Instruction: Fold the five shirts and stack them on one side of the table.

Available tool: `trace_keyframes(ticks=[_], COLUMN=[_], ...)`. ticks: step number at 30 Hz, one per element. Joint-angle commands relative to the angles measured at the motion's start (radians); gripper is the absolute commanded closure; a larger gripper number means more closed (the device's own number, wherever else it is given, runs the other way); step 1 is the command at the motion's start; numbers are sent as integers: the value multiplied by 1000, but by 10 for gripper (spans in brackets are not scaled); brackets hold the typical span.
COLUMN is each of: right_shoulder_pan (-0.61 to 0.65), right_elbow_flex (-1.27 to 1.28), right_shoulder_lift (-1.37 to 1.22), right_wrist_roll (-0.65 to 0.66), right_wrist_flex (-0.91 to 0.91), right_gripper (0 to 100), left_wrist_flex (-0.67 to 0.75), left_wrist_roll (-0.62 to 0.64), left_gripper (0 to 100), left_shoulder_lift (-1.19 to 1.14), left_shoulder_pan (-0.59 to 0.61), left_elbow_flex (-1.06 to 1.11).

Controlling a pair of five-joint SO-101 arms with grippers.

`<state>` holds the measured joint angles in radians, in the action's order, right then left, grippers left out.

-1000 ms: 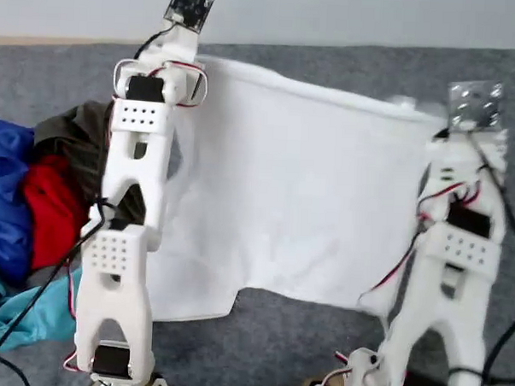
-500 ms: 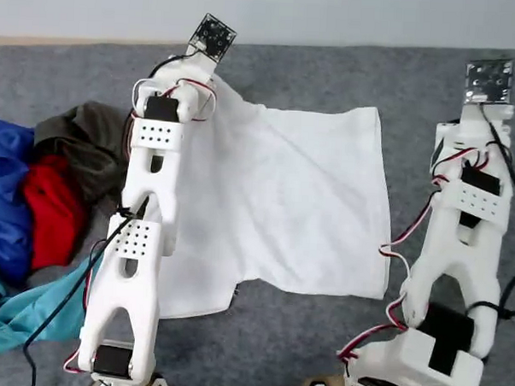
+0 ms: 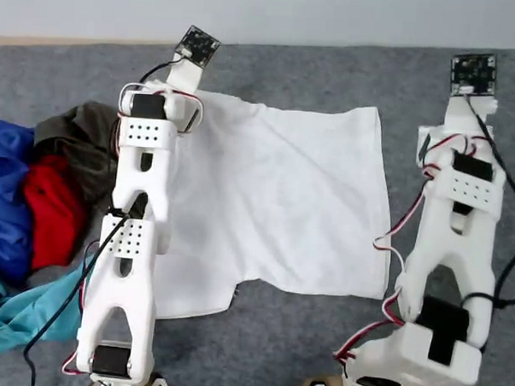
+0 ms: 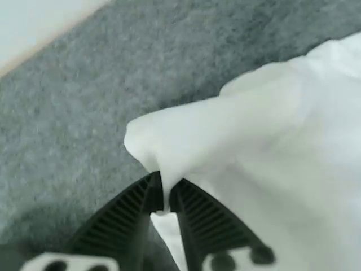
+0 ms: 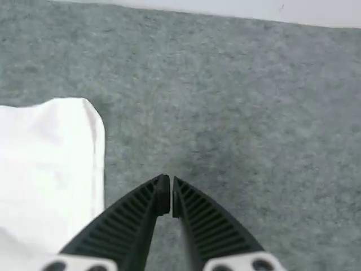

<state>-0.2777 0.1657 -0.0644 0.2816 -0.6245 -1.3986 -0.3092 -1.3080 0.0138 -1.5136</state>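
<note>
white shirt (image 3: 283,194) — edge under left arm (image 3: 141,184) | shirt pile (image 3: 35,200) cut off

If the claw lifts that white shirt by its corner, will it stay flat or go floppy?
Probably floppy: where the left claw pinches the white shirt, the cloth bunches into a soft peak. It lies thin and flat, so it is likely light. Pushed across the grey table cover, it would likely wrinkle rather than slide.

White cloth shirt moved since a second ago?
Yes. The white cloth shirt drew in on its right-arm side, toward the heap of coloured shirts.
</note>
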Motion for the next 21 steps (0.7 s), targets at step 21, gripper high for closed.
trace_keyframes(ticks=[21], right_shoulder_pan=[193], right_elbow_flex=[-1246], right_shoulder_lift=[-929], right_wrist_roll=[-203], right_wrist_flex=[-475], right_gripper=[736], left_wrist_flex=[-310], left_wrist_roll=[11], left_gripper=[997], left_shoulder_lift=[26], left_shoulder_pan=[0], left_elbow_flex=[-165])
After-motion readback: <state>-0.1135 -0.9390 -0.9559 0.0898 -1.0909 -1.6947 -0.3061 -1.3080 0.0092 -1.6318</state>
